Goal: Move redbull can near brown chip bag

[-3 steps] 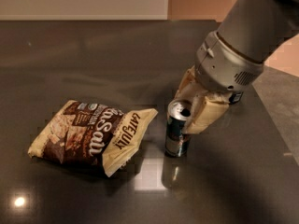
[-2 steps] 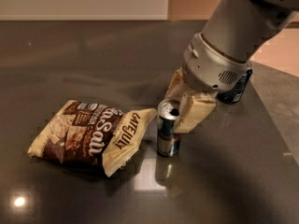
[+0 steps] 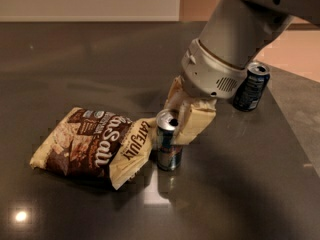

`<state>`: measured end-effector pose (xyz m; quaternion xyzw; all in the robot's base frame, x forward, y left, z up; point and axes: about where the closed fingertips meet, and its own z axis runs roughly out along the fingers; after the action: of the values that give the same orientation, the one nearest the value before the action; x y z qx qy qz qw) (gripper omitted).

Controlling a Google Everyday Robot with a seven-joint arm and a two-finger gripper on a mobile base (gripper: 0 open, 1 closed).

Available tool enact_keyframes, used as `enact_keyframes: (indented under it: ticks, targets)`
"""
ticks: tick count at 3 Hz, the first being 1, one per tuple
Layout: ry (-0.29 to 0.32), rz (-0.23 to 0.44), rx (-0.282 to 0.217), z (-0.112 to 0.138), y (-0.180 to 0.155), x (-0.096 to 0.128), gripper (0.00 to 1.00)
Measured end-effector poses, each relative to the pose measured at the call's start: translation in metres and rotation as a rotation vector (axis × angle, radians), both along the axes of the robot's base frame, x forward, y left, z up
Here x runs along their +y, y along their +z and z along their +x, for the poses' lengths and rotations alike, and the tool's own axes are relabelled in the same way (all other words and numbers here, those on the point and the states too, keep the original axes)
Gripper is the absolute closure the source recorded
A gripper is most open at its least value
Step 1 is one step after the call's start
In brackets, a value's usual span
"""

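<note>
The redbull can (image 3: 168,141) stands upright on the dark table, its silver top showing, right beside the right end of the brown chip bag (image 3: 90,144). The bag lies flat at the left-centre, with white lettering. My gripper (image 3: 182,116) reaches down from the upper right and its cream fingers (image 3: 196,123) sit on either side of the can's upper part, opening. The can's base rests on or just above the tabletop.
A darker navy-blue can (image 3: 251,86) stands upright at the right, behind my arm. The table's right edge (image 3: 295,134) runs diagonally past it. A light wall lies beyond the table's far edge.
My gripper has carried the redbull can leftward, from about a can's width away to right beside the chip bag. The navy can has come into view behind the arm.
</note>
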<state>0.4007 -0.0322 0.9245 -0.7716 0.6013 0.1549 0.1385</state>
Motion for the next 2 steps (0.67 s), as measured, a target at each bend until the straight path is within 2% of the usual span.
enact_keyframes:
  ticks: [2]
  targets:
    - [0.006, 0.007, -0.001, 0.0001, -0.0019, 0.0065, 0.13]
